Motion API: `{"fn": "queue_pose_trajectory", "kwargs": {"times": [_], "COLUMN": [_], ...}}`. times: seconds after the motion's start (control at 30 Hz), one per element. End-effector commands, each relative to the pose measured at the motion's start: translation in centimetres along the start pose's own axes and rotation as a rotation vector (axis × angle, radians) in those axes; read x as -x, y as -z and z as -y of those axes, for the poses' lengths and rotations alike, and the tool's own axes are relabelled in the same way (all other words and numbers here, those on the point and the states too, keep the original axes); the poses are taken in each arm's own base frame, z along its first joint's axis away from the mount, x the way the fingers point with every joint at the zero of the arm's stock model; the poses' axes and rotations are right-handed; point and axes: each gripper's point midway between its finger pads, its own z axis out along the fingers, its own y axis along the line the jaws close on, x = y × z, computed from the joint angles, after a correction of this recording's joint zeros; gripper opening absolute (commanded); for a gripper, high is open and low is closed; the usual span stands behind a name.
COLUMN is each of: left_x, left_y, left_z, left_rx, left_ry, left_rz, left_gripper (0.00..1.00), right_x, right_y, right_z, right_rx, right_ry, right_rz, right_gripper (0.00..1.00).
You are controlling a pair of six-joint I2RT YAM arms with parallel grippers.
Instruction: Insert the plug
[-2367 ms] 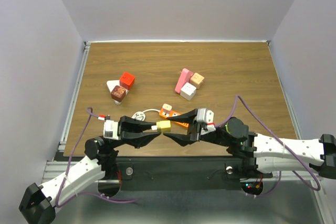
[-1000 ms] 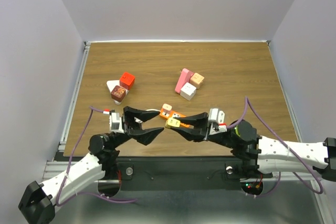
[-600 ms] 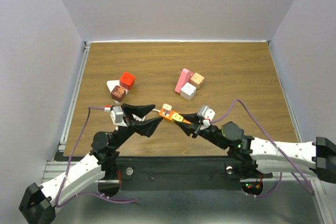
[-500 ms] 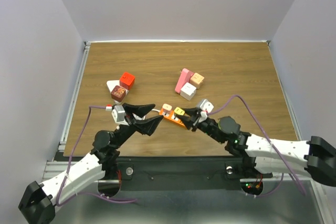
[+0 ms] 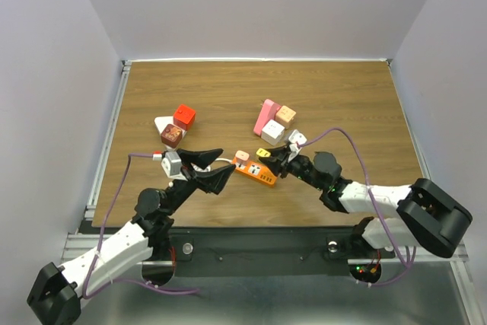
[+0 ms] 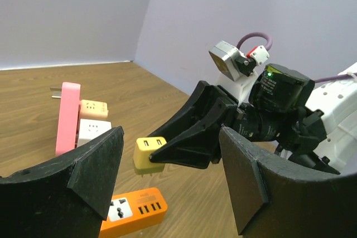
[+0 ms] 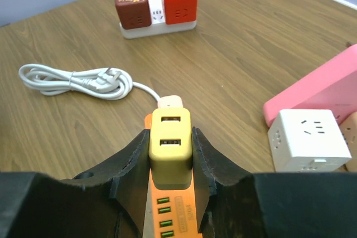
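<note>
Right wrist view puts the yellow plug (image 7: 170,147) dead centre for me, clamped between the two black fingers of the right pincer (image 7: 170,144), one finger on each side face. Its two USB ports face the camera. Directly under it lies the orange power strip (image 7: 174,215), whose row of green ports shows just below the plug and whose far end, with a pale pink plug seated in it, pokes out beyond it.

From the left wrist camera I can see the plug (image 6: 149,153) from the side. Its metal prongs point down at the strip (image 6: 134,207) and there is clear air between them, so the plug hangs above the strip and is not seated. The right pincer (image 6: 159,157) reaches in from the strip's right.

On the top external view the left pincer (image 5: 227,163) sits just left of the strip (image 5: 255,173) with its fingers (image 6: 89,165) spread wide and nothing between them. The right pincer (image 5: 264,155) holds the plug (image 5: 263,153) over the strip's far right part.

A coiled white cable (image 7: 78,80) lies left of the strip and runs to its far end. Beyond the strip on the right are a pink strip (image 5: 264,117) and a white cube adapter (image 5: 272,132) on the wooden counter (image 5: 342,104). Beyond it on the left is a red cube adapter (image 5: 183,117).
</note>
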Motion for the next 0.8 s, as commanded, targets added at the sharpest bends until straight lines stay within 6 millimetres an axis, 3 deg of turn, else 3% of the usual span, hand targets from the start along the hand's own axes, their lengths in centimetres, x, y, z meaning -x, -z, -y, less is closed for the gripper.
{"fn": "queue_pose_trajectory", "kwargs": {"times": [0.0, 0.53, 0.77], "left_x": [-2.1, -1.9, -1.9], "left_y": [1.6, 1.6, 1.6], "left_z": [-0.8, -0.9, -1.2], "left_rx": [-0.003, 0.006, 0.023], "left_ry": [-0.025, -0.038, -0.044], "left_rz": [-0.018, -0.015, -0.013], "left_gripper": [0.8, 0.8, 0.8], "right_x": [2.8, -0.2, -0.5], "right_y": [0.2, -1.4, -1.8], "right_z": [-1.6, -0.6, 0.0], "right_rx": [0.13, 0.215, 0.228], "right_ry": [0.019, 0.037, 0.045], "right_rz": [0.136, 0.103, 0.111], "right_gripper": [0.01, 0.01, 0.0]}}
